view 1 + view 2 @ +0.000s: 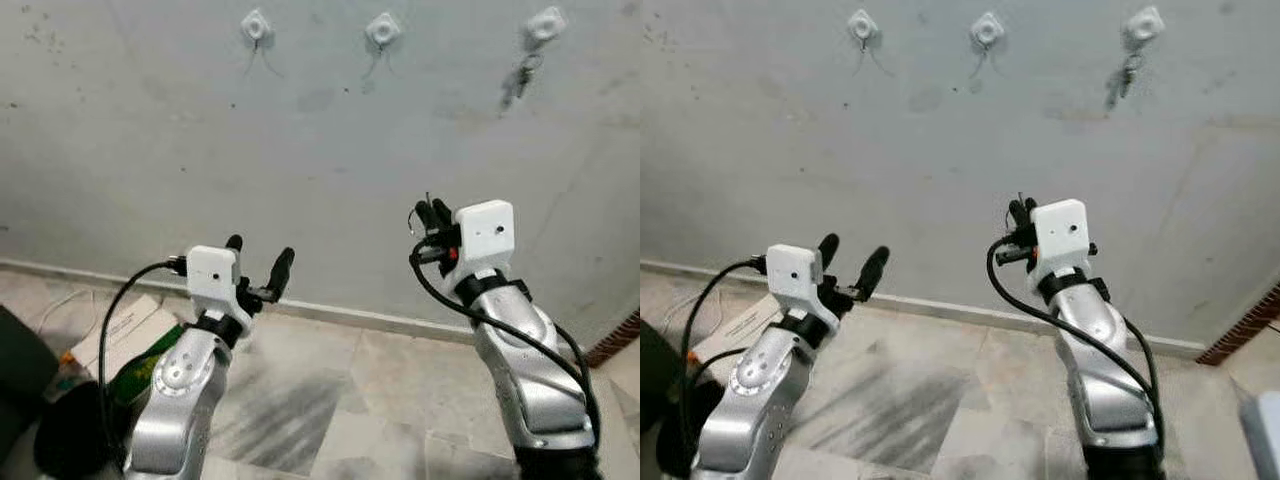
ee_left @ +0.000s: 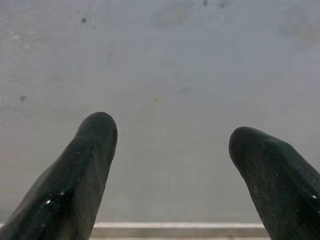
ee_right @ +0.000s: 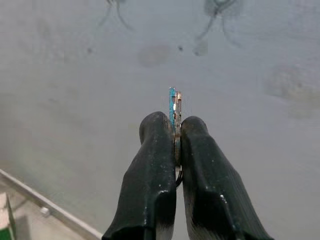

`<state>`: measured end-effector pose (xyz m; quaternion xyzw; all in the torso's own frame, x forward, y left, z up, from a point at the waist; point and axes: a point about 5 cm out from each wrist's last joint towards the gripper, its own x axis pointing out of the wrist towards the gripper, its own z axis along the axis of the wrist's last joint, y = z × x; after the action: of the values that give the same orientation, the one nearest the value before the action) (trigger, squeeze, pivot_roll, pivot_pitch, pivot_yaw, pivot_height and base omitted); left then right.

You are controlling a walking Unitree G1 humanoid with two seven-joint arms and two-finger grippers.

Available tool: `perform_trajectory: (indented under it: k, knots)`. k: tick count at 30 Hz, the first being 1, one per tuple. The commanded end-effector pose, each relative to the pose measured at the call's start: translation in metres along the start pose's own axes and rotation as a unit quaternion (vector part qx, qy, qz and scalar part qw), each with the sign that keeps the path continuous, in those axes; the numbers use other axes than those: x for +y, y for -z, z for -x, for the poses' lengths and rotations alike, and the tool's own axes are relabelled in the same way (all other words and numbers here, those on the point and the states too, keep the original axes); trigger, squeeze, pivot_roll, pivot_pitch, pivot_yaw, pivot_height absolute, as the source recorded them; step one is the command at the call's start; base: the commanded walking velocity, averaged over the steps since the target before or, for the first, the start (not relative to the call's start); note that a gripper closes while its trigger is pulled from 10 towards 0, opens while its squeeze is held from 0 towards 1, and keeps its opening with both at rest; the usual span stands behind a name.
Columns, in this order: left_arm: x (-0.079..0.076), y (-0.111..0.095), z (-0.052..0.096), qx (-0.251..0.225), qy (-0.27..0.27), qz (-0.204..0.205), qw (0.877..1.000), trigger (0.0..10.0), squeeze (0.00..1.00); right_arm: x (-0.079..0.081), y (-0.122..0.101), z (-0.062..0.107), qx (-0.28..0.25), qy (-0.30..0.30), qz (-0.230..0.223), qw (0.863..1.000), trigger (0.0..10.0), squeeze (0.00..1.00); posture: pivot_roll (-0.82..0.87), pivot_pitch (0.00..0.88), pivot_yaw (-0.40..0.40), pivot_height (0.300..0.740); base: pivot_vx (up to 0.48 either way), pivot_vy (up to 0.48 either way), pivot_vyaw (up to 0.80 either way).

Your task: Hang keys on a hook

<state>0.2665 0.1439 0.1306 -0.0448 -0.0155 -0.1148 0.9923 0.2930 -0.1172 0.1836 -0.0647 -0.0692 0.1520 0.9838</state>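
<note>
Three white hooks are fixed high on the grey wall: a left hook (image 1: 256,25), a middle hook (image 1: 383,29) and a right hook (image 1: 546,24). A bunch of keys (image 1: 519,79) hangs from the right hook. My right gripper (image 1: 431,214) is raised in front of the wall, well below the middle hook, and is shut on a thin key (image 3: 174,107) whose blue and metal tip sticks out between the fingers (image 3: 155,165). My left gripper (image 1: 260,258) stands open lower on the left, with only wall between its fingers (image 2: 80,170).
A skirting strip (image 1: 340,315) runs along the foot of the wall above a marble tile floor (image 1: 330,400). At the lower left lie a white box (image 1: 115,330) with a green side (image 1: 140,370), and dark things. A brick edge (image 1: 615,340) shows at the right.
</note>
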Motion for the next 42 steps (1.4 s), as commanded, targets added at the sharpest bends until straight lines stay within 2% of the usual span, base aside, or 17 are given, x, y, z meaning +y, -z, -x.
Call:
perform_trajectory:
  k: [1,25,42]
  knots:
    - [-0.0072,-0.0028,-0.0021,-0.006,0.011,0.002,1.000,10.0,0.00,-0.0091,-0.0011,0.0032,-0.002,0.016,0.007,1.000,10.0,0.00,-0.03,0.091,0.065,0.740,0.311,0.000,0.00]
    - [-0.0095,-0.0007,-0.0033,0.000,0.016,0.006,1.000,10.0,0.00,-0.0100,0.0022,0.0031,0.003,0.018,0.006,1.000,10.0,0.00,-0.03,0.096,0.068,0.740,0.248,0.339,0.00]
    - [-0.0125,-0.0016,-0.0066,-0.001,0.015,0.007,1.000,10.0,0.00,-0.0089,0.0019,0.0020,0.002,0.016,0.010,1.000,10.0,0.00,-0.04,0.096,0.067,0.740,0.000,0.000,0.00]
